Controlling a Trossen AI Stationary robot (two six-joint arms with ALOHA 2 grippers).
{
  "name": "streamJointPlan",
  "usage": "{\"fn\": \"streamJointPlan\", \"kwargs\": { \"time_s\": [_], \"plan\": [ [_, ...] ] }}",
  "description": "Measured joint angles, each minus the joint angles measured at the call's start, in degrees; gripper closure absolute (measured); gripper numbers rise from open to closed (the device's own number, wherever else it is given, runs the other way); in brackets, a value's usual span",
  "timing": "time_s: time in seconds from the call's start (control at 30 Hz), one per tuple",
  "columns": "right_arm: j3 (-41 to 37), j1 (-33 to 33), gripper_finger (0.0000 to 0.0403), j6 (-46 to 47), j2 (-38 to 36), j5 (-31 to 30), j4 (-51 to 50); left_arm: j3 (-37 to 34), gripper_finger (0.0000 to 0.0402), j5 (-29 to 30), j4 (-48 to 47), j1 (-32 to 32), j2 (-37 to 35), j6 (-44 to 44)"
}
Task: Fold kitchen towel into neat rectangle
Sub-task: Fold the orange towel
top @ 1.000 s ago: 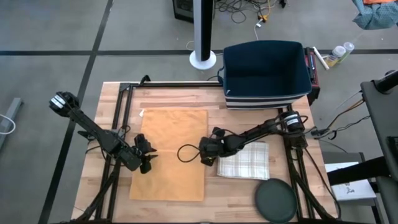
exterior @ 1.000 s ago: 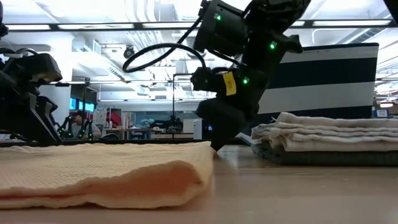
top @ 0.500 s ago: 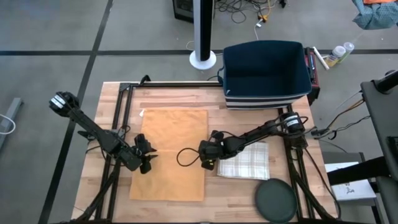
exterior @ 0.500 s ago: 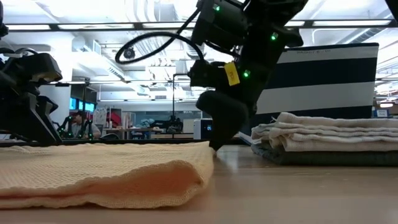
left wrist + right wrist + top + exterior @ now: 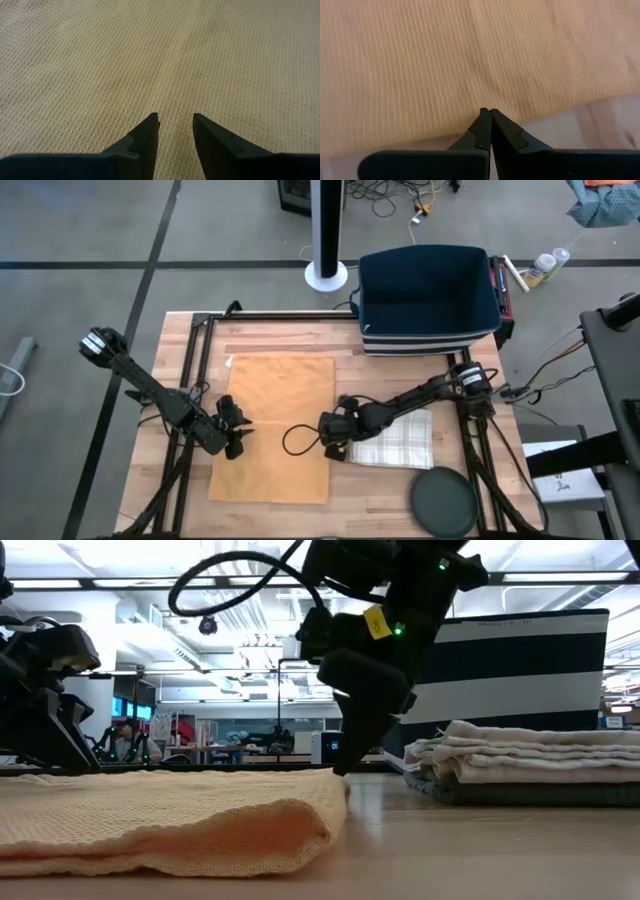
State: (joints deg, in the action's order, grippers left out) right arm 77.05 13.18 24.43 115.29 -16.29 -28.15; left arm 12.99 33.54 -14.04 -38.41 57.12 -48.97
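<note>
We are looking down on the orange towel (image 5: 275, 427), which is lying flat as a tall rectangle on the wooden table (image 5: 390, 490), left of the folded checked cloth (image 5: 392, 438).

The right gripper (image 5: 331, 446) is sitting low at the towel's right edge, between the towel and the checked cloth. In its wrist view its two fingers (image 5: 485, 131) are pressed together tip to tip, with nothing between them, and the tips are hanging just over the towel's border where cloth meets bare wood.

The left gripper (image 5: 237, 433) is resting over the towel's left edge. Its fingers (image 5: 147, 137) are standing partly apart, with the waffle weave showing in the gap; they are pinching no cloth that we can see.
</note>
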Motion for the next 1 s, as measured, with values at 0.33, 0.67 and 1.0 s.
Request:
{"fn": "streamJointPlan", "kwargs": {
  "time_s": [0.33,0.67,1.0],
  "plan": [
    [-1.07,0.33,0.0403,1.29,-0.01,1.93,-0.54,0.00,0.0287,-0.07,0.71,-0.01,0.00,0.00],
    [2.17,0.87,0.0403,1.13,-0.15,4.08,-2.65,0.00,0.0287,-0.09,0.87,-0.01,0.00,0.02],
    [0.80,1.55,0.0403,1.09,1.46,4.77,-0.93,0.00,0.0287,-0.09,0.93,0.00,0.00,0.48]
  ]
}}
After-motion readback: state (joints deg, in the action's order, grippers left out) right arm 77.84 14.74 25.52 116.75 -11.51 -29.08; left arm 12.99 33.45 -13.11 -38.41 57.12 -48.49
